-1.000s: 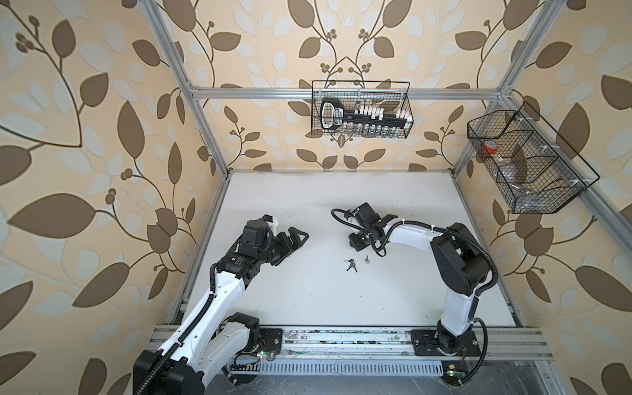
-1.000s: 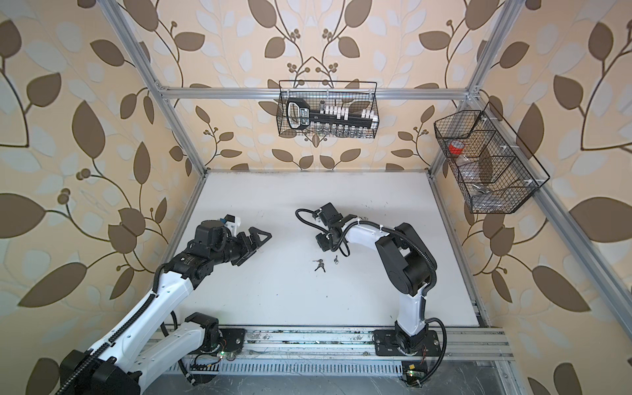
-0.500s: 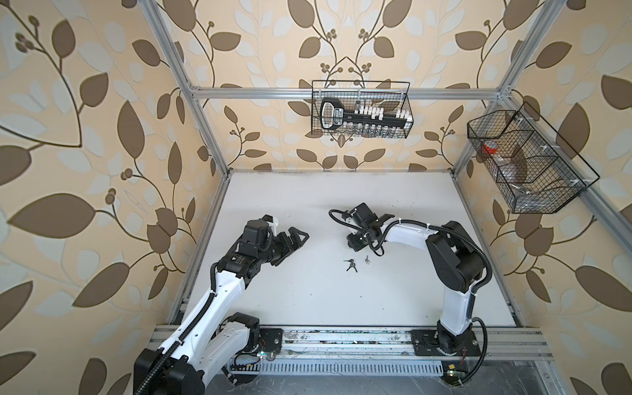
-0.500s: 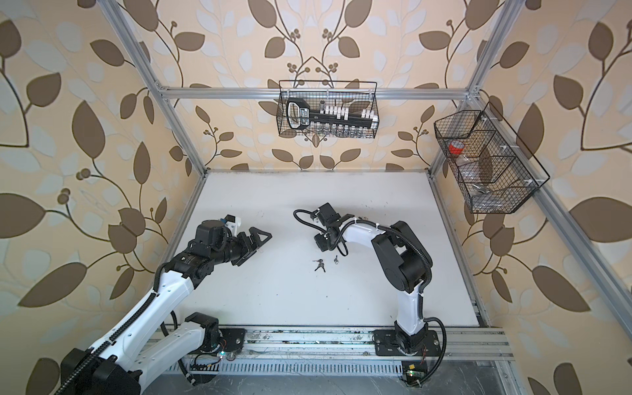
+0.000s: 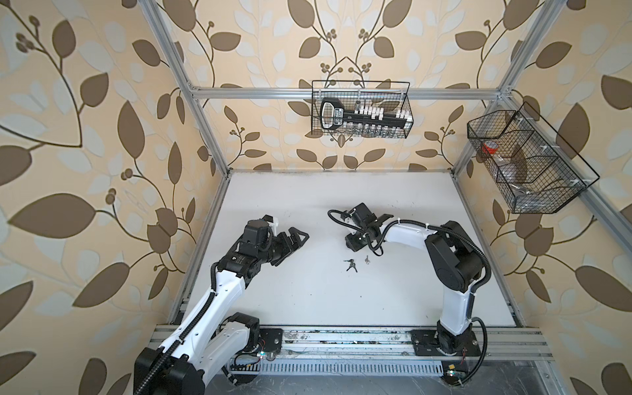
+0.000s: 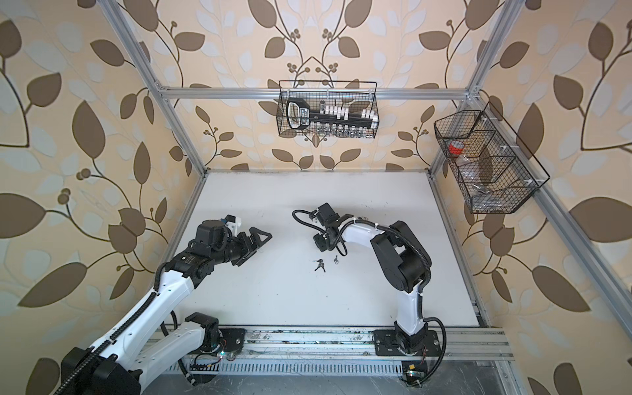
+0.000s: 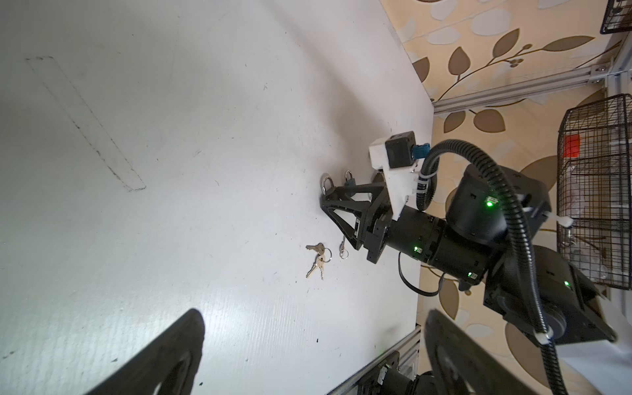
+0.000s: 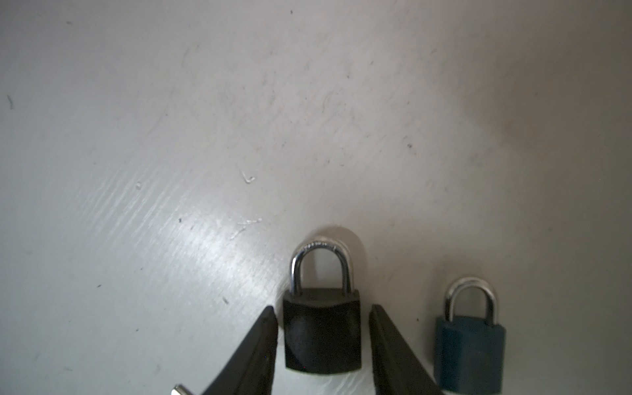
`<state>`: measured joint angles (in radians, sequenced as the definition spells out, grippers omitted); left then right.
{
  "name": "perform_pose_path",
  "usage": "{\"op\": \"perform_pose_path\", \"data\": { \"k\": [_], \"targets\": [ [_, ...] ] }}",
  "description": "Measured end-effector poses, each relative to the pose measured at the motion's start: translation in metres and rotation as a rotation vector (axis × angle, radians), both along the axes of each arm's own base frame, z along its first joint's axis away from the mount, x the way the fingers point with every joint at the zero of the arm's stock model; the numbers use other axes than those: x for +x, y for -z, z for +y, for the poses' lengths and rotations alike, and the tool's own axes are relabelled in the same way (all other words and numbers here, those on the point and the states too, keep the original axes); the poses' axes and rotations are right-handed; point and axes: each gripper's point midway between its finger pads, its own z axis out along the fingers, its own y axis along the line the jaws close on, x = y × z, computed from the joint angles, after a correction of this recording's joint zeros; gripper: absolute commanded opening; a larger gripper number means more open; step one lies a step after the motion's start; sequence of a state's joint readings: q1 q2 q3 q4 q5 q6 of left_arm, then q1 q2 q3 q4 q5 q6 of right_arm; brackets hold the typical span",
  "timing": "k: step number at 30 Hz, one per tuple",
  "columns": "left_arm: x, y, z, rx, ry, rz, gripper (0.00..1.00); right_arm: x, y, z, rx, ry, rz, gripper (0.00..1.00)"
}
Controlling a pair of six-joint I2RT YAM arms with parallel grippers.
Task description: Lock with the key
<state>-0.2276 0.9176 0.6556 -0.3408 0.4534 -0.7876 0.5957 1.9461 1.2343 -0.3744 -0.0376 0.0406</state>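
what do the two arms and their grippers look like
Both arms have white link shells with black joint housings: left arm, right arm. Ribbed black cable conduit runs along each. The left gripper and right gripper are black, with skeletal triangular truss fingers. A white bracket carries each black wrist camera, and small green lights glow on the joints.

Up on the back wall, a wire basket (image 5: 376, 82) holds a black socket rail (image 5: 369, 117). On the side wall hangs a second wire basket (image 5: 547, 191) with something red (image 5: 489, 147) inside. Below lies a scuffed white worktop (image 5: 307, 301), with leaf wallpaper (image 5: 102, 136) all round.
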Motion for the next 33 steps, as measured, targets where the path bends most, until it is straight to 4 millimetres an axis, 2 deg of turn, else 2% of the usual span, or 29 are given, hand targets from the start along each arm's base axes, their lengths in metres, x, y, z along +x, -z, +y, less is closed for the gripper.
{"op": "perform_pose_path", "data": {
  "k": [3, 5, 7, 10, 12, 14, 16, 18, 22, 25, 29, 33],
  "targets": [
    [-0.001, 0.003, 0.003, 0.028, 0.002, 0.000, 0.99, 0.000, -0.001, 0.001, 0.007, -0.002, 0.000, 0.46],
    [-0.002, 0.006, 0.006, 0.062, 0.009, -0.003, 0.99, 0.001, -0.011, 0.003, 0.025, -0.004, -0.018, 0.47],
    [-0.002, 0.006, 0.008, 0.088, 0.015, -0.015, 0.99, 0.002, -0.030, 0.002, 0.054, 0.001, -0.060, 0.48],
    [0.005, 0.003, 0.008, 0.125, 0.027, -0.043, 0.99, 0.007, -0.076, -0.007, 0.126, 0.038, -0.158, 0.48],
    [0.012, 0.002, 0.002, 0.148, 0.049, -0.055, 0.99, 0.013, -0.103, -0.023, 0.166, 0.096, -0.220, 0.48],
    [0.016, 0.001, -0.015, 0.178, 0.104, -0.073, 0.99, 0.021, -0.117, -0.048, 0.181, 0.180, -0.255, 0.48],
    [0.017, 0.000, -0.035, 0.210, 0.169, -0.096, 0.99, 0.026, -0.115, -0.074, 0.172, 0.268, -0.254, 0.48],
    [0.014, -0.004, -0.060, 0.231, 0.244, -0.132, 0.99, 0.027, -0.101, -0.102, 0.151, 0.359, -0.227, 0.48],
    [0.008, -0.009, -0.104, 0.260, 0.368, -0.197, 0.99, 0.018, -0.068, -0.163, 0.106, 0.590, -0.135, 0.48],
    [0.004, -0.007, -0.129, 0.284, 0.434, -0.225, 0.99, 0.015, -0.059, -0.200, 0.076, 0.760, -0.111, 0.49],
    [-0.005, -0.004, -0.157, 0.327, 0.513, -0.257, 0.99, 0.014, -0.054, -0.229, 0.045, 0.913, -0.117, 0.51],
    [-0.012, -0.003, -0.178, 0.347, 0.565, -0.282, 0.99, 0.012, -0.037, -0.239, 0.006, 0.978, -0.088, 0.52]
  ]
}}
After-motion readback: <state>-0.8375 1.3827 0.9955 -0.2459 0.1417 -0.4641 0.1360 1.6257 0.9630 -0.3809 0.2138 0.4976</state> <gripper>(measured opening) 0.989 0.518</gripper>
